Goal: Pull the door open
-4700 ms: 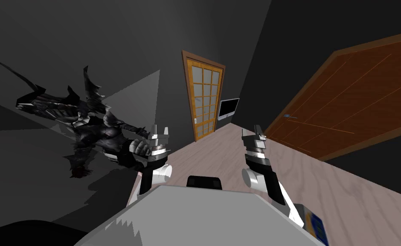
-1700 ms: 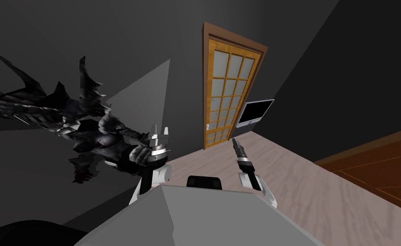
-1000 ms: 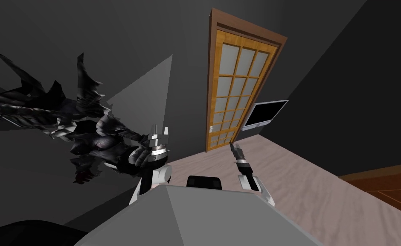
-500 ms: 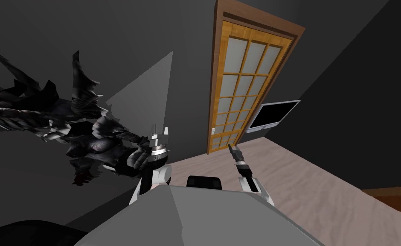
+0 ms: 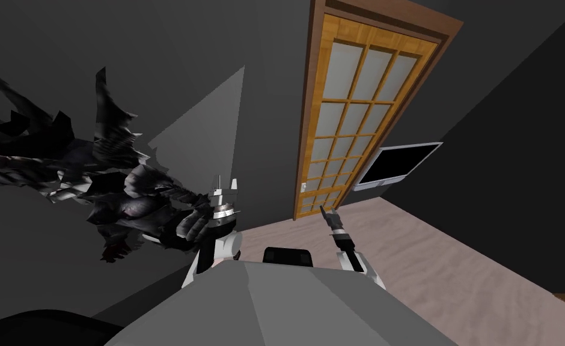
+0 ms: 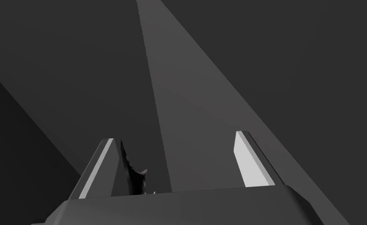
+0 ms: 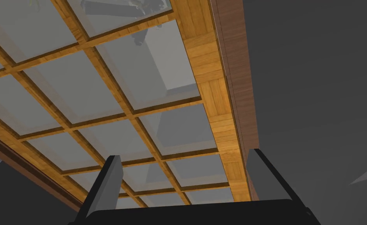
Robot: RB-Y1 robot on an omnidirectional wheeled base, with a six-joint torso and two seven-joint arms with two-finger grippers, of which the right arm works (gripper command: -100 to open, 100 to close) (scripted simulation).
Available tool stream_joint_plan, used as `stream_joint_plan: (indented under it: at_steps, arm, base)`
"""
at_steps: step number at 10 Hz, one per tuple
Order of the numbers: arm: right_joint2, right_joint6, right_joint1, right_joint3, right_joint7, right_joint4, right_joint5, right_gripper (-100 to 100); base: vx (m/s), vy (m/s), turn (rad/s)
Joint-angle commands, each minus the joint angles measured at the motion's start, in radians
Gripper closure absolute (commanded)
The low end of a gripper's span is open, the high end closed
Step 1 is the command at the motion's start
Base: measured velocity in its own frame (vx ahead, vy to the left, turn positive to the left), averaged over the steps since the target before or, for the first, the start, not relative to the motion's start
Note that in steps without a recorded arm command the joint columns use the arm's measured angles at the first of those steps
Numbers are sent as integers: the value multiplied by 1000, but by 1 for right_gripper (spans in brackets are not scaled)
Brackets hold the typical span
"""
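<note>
A glazed wooden door (image 5: 359,120) is shown ahead; the right gripper (image 5: 324,209) is held near its lower corner.

Premises read as a room or hallway inside a home. Evidence noted: a wooden door (image 5: 359,114) with a grid of grey panes, set in a brown frame; a flat black screen (image 5: 398,163) on the adjoining wall just beside it; a pale wood-grain floor (image 5: 455,264); plain dark grey walls (image 5: 263,36). A black, spiky figure (image 5: 95,180) is at the left, well apart from the door, its nature not determinable.
</note>
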Motion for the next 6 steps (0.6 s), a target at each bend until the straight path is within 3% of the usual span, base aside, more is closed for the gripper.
stream_joint_plan:
  at_steps: [1,6]
  arm:
    - [-1,-16,-10,-4,33,38,13,-100]
    - [-7,-55,-36,-13,118,141,49,-100]
  base:
    - [96,-3,74]
    - [99,0,67]
